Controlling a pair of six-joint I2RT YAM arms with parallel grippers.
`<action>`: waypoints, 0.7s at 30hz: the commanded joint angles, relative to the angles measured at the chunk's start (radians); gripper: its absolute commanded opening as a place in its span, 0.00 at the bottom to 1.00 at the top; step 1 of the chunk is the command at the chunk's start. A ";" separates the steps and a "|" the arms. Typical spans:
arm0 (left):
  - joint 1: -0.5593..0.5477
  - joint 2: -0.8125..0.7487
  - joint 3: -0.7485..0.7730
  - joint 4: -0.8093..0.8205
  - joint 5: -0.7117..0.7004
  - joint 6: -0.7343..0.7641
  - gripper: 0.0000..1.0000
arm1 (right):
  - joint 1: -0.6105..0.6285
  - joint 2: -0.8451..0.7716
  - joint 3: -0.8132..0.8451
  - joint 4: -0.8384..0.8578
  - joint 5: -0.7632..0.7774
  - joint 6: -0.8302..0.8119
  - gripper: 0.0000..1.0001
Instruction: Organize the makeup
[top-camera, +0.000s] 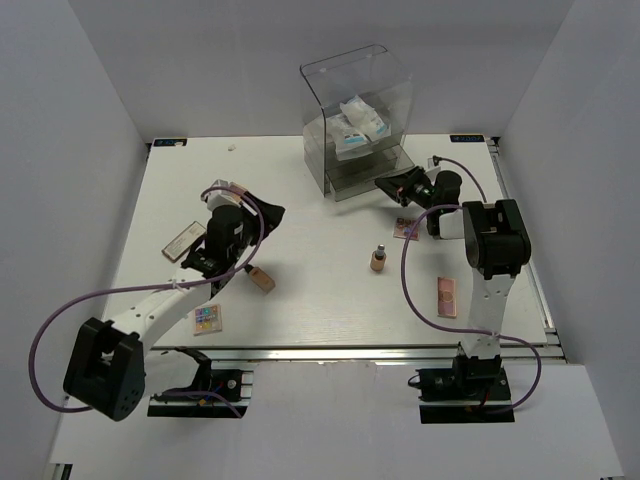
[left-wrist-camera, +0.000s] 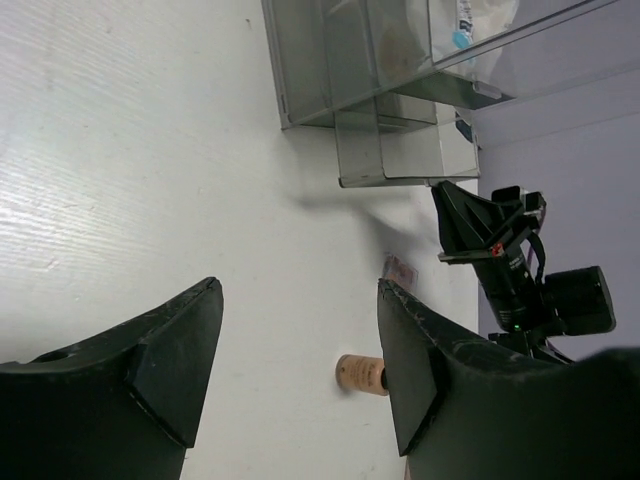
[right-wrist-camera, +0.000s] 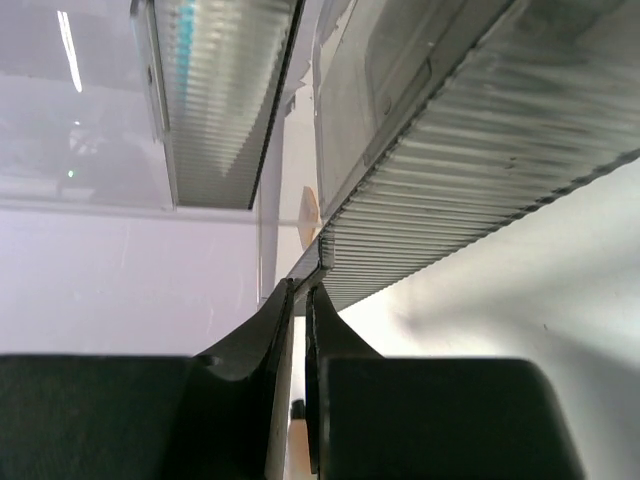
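Observation:
Two white packets (top-camera: 358, 130) lie on the top shelf of the clear acrylic box (top-camera: 385, 75). One tan bottle (top-camera: 378, 258) stands mid-table; it also shows in the left wrist view (left-wrist-camera: 362, 374). A second tan bottle (top-camera: 262, 280) lies near the left arm. Flat palettes lie at the left (top-camera: 183, 240), front left (top-camera: 207, 318), front right (top-camera: 445, 295) and by the box (top-camera: 405, 230). My right gripper (top-camera: 385, 184) (right-wrist-camera: 300, 290) is shut on the front edge of the box's ribbed lower drawer (right-wrist-camera: 480, 170). My left gripper (top-camera: 266, 213) (left-wrist-camera: 300, 300) is open and empty above the table.
The acrylic box stands at the back centre, its lower drawer (top-camera: 365, 172) pulled out toward the front. White walls close in the table on the left, right and back. The right arm's purple cable (top-camera: 410, 290) loops over the table near the front-right palette.

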 joint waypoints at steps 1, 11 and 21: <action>-0.003 -0.073 -0.031 -0.080 -0.057 -0.010 0.73 | -0.015 -0.058 -0.043 0.007 -0.023 -0.089 0.08; -0.003 -0.128 -0.024 -0.451 -0.144 -0.109 0.75 | -0.018 -0.075 0.020 -0.111 -0.069 -0.196 0.63; -0.012 -0.068 0.005 -0.668 -0.182 -0.197 0.75 | -0.021 -0.238 0.035 -0.478 -0.143 -0.638 0.76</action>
